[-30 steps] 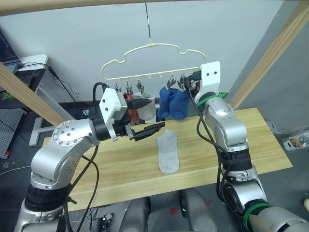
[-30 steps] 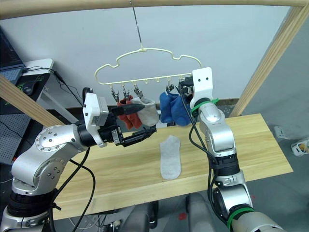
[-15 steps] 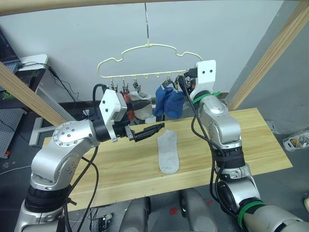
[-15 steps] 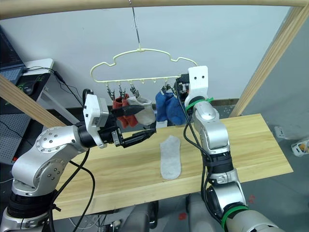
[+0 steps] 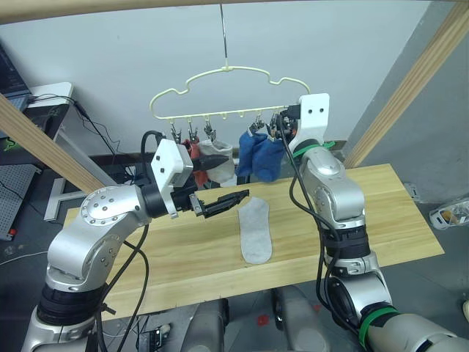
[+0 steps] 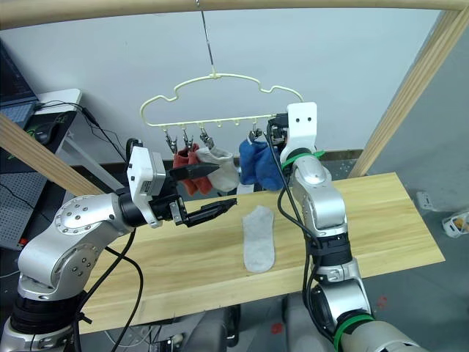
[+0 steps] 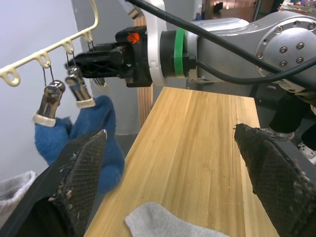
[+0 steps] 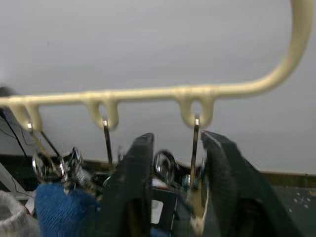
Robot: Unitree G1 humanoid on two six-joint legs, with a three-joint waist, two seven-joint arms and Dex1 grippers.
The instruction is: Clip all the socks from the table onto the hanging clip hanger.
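I see the clip hanger (image 5: pixel 223 92) hanging by its hook, with my right gripper (image 8: pixel 174 168) raised to its right end, fingers a little apart around the hanging wire of the end clip (image 8: pixel 194 148); whether they press on it I cannot tell. Just beside that gripper, toward my left, two blue socks (image 5: pixel 260 155) hang from neighbouring clips. Further along, a light grey sock (image 5: pixel 220 161) and rust red socks (image 6: pixel 187 172) hang near the hanger's left end, above and just behind my left gripper (image 5: pixel 223 189). Left gripper is held over the table (image 5: pixel 381 213), fingers spread wide apart, holding nothing; left wrist view confirms the wide gap between both pads (image 7: pixel 81 177). One light grey sock still on the table (image 5: pixel 255 231) lies flat, below and slightly right of the left fingertips, apart from them, well below the right gripper.
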